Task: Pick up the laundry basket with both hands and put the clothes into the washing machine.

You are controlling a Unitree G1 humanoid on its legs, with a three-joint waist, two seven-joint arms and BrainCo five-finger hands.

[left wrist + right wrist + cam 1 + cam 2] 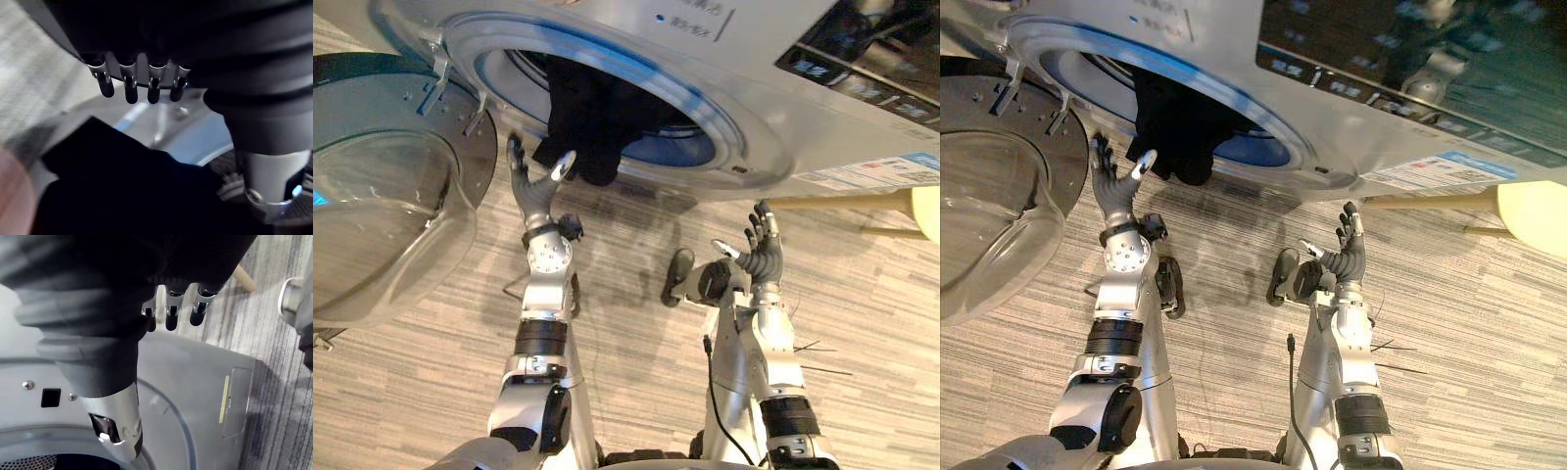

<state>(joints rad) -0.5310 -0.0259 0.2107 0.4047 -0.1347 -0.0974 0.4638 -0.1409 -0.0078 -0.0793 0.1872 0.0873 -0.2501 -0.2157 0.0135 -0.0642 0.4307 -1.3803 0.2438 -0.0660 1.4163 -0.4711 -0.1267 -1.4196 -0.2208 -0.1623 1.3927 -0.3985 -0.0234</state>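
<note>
The silver washing machine [783,108] stands with its round door [382,215] swung wide to the left. Dark clothes [592,122] hang out over the lower rim of the drum opening [705,108]. My left hand [533,191] is raised just under and left of the hanging cloth, open, with its thumb tip close to the cloth's lower edge. Its wrist view shows straight fingers [129,88] above the dark clothes [122,191]. My right hand [762,257] is held up open below the machine's front, apart from the clothes and holding nothing; its fingers [171,316] point past the machine's front panel [195,377].
The open door takes up the left side beside my left arm. A pale yellow round seat or table on wooden legs [925,211] stands at the right, close to the machine. Striped grey carpet [636,323] lies under both arms.
</note>
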